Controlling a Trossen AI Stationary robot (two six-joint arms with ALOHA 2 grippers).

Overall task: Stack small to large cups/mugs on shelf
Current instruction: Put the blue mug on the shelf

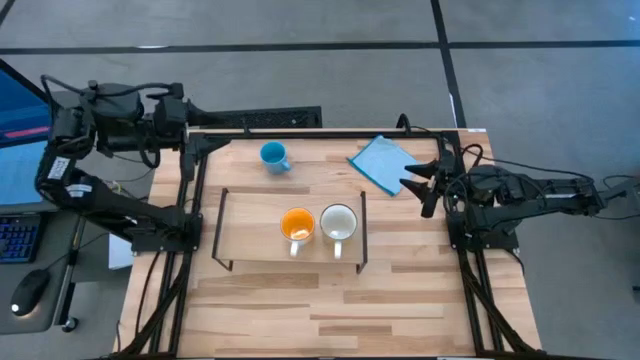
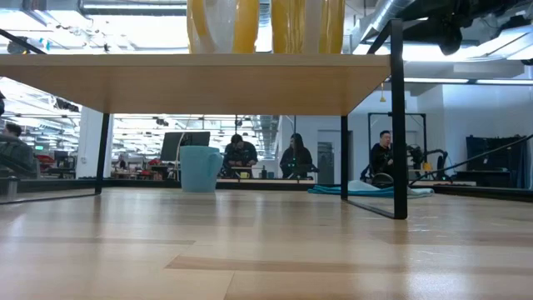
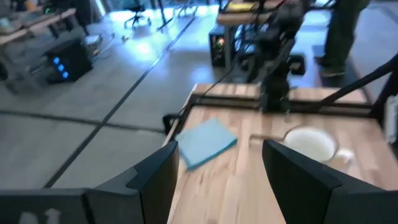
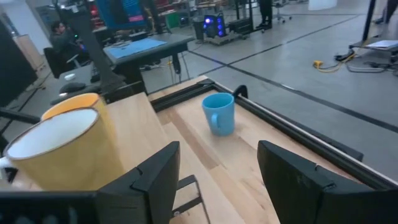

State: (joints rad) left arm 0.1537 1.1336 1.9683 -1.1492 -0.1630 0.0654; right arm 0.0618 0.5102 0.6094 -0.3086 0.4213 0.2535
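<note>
- Currently you have two of three mugs up: the orange mug (image 1: 297, 226) and the white mug (image 1: 339, 223) sit side by side on the shelf (image 1: 252, 231), orange toward the board's middle, white toward the end nearest the right arm.
- Your blue mug (image 1: 273, 156) is not yet on the shelf; it stands upright on the tabletop (image 1: 330, 310) just beyond the shelf's far edge, toward the end nearest the left arm.
- Note the bare stretch of shelf board beside the orange mug, on the side away from the white one. Judged from the order wanted, that is where the blue one belongs.
- Your right gripper (image 1: 428, 184) hangs off the shelf's right end, well clear of the white mug, fingers apart and holding nothing; the right wrist view shows the gap between them open, with the blue mug visible beyond it.
- Your left gripper (image 3: 219, 180) is pulled back at the table's far left corner, well apart from the shelf, fingers spread and empty.
- A blue cloth (image 1: 385, 164) lies flat on the tabletop beyond the shelf's right end, near the right gripper; it is no part of the job.
- People sit in the room behind the table, far from both arms.
- Progress, as a judgement: roughly two thirds done. Left: grasp the blue mug, lift it over the shelf's far edge, set it down beside the orange.
</note>
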